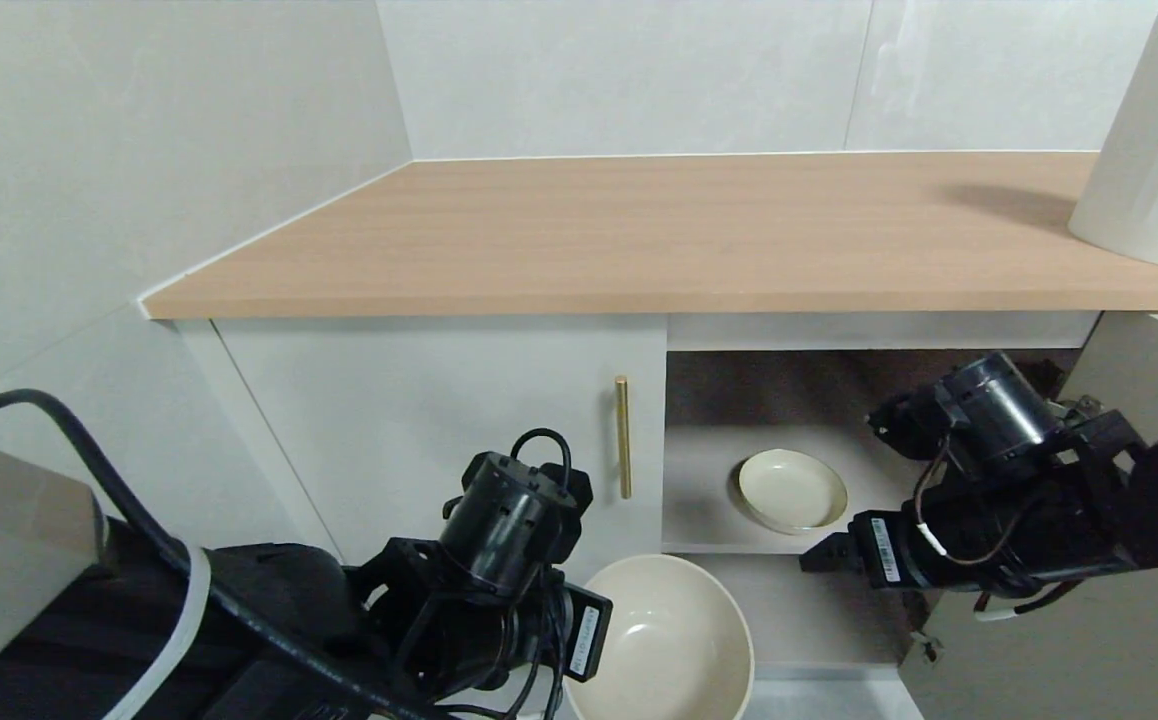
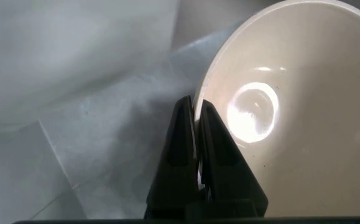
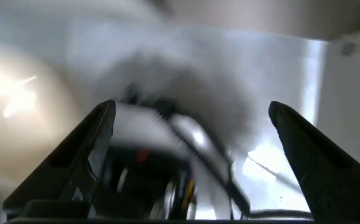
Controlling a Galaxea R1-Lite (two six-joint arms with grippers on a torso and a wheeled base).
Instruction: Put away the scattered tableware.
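Note:
A large cream bowl (image 1: 664, 640) hangs low in front of the cabinet, with my left gripper (image 1: 597, 622) shut on its near rim. In the left wrist view the dark fingers (image 2: 183, 134) pinch the bowl's (image 2: 291, 118) thin edge between them. A small cream dish (image 1: 791, 490) lies on the shelf inside the open cabinet compartment (image 1: 699, 480). My right gripper (image 1: 824, 552) hovers just outside that compartment, to the right of the dish and above the bowl. Its fingers (image 3: 99, 143) stand wide apart with nothing between them.
The left cabinet door (image 1: 439, 420) is closed and has a gold handle (image 1: 622, 435). The right door (image 1: 1049, 650) swings open beside my right arm. A white lampshade (image 1: 1154, 150) stands on the wooden countertop (image 1: 639, 230) at the far right. Walls close in on the left.

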